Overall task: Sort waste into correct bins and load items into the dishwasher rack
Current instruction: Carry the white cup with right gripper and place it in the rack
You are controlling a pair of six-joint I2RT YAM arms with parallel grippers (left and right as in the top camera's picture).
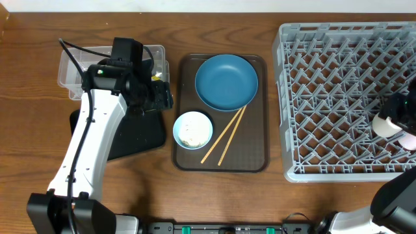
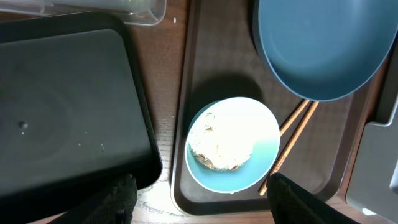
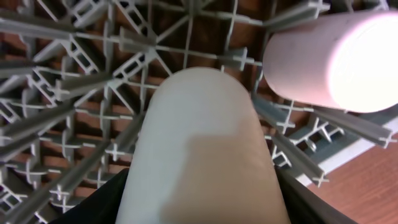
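status, left gripper (image 2: 202,190): jaws wide apart, nothing between them, no contact w/ anything. both dark fingers (image 2: 121,199) show at the bottom edge of the left wrist view. it hangs above the left rim of the brown serving tray (image 2: 217,62), near the bowl (image 2: 267,149). bowl is pale blue, upright on the tray, and holds a flat clump of whitish food scraps (image 2: 221,146) covering most of its floor. black tray (image 2: 68,106) lies just left of the serving tray, bare apart from a few specks. clear tub (image 1: 68,68) sits behind it, mostly hidden by the arm; contents can't be told. dark blue plate (image 1: 226,81) is at the far end of the serving tray. two chopsticks (image 1: 224,136) lie side by side on a slant, from the plate's near edge toward the tray's front, to the right of the bowl. right gripper (image 3: 199,193): clamped on the white cup (image 3: 199,137), fingers flanking its sides. cup is held inside the dishwasher rack (image 1: 325,97) at its right side, above the peg lattice; whether it touches the pegs can't be told. pink cup (image 3: 329,56) is just beside it in the rack, near the rack's edge. rack stands on the wooden table (image 1: 26,130), right of the serving tray.
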